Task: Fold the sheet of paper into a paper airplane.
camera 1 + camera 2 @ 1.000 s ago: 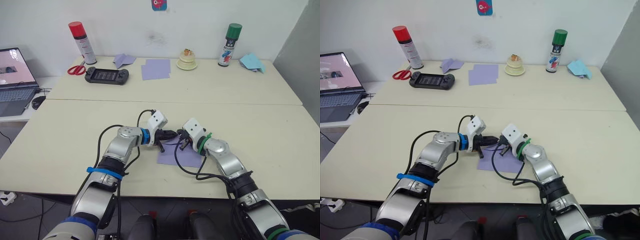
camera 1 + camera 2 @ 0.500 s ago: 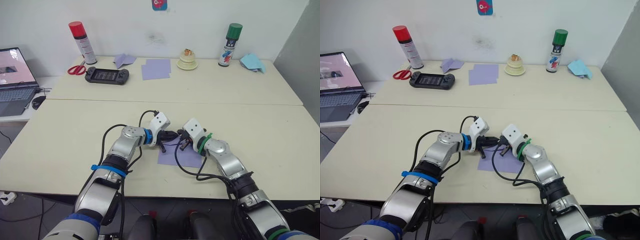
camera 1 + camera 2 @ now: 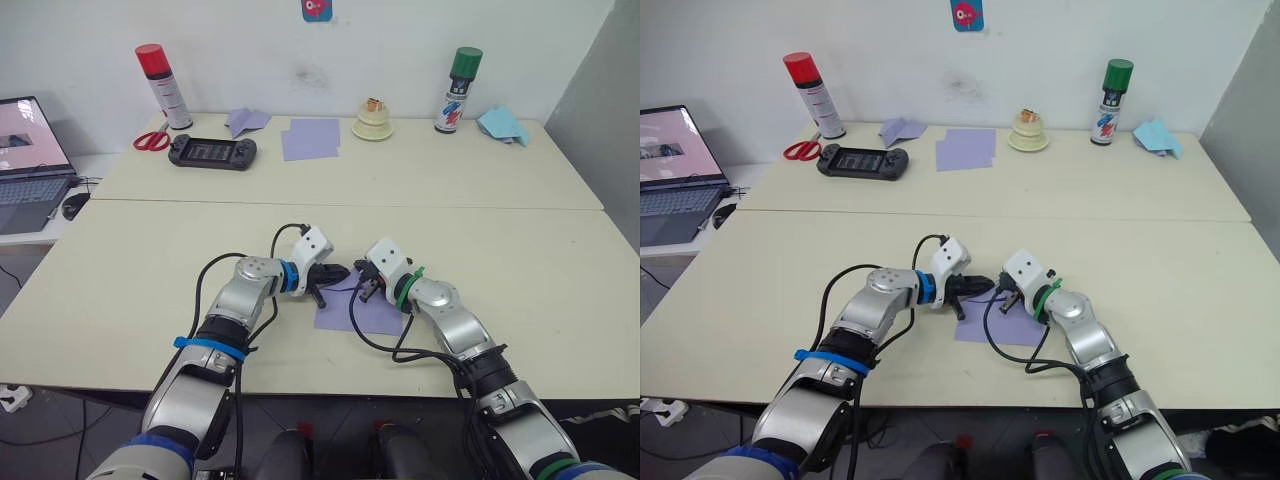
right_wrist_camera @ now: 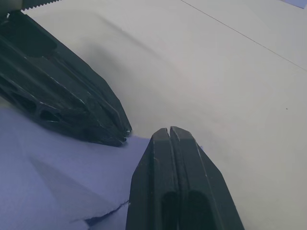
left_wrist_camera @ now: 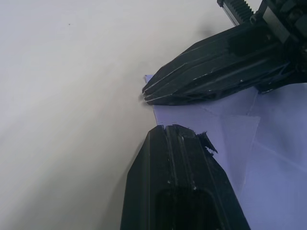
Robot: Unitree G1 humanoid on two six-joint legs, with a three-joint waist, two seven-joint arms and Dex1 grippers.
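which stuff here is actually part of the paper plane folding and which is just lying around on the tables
Part of the job:
- sheet of paper, lavender, on the near table
- left claw, shut, at the sheet's far edge
- right claw, shut, beside it

Just lying about, on the far table:
- two spray cans
- scissors
- game controller
- spare lavender sheets
- folded lavender plane
- light-blue folded paper
- laptop on a side desk

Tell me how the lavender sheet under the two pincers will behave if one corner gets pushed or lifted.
The sheet of paper looks thin and lies flat, so it would probably flop. On the smooth table it may slide. Its folded flap suggests it creases easily where the left pincer and right pincer press.
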